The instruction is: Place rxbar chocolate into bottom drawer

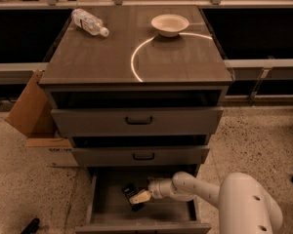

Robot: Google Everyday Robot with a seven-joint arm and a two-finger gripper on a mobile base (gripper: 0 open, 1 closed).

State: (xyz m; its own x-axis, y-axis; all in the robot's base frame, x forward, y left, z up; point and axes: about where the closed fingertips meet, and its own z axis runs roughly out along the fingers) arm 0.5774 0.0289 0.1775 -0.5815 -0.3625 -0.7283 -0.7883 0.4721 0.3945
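Note:
The bottom drawer (107, 213) is pulled open under the two upper drawers and shows a flat grey floor. My gripper (139, 197) reaches into it from the right, low over the floor at the drawer's middle. It is open at the rxbar chocolate (129, 191), a small dark bar that sticks out to the upper left of and below the fingertips. The bar's lower end is close to the drawer floor; I cannot tell whether it touches.
A clear plastic bottle (88, 22) lies on the cabinet top at the back left, and a white bowl (169, 24) stands at the back right. The two upper drawers (139, 121) stand slightly ajar. A cardboard box (31, 113) leans against the cabinet's left side.

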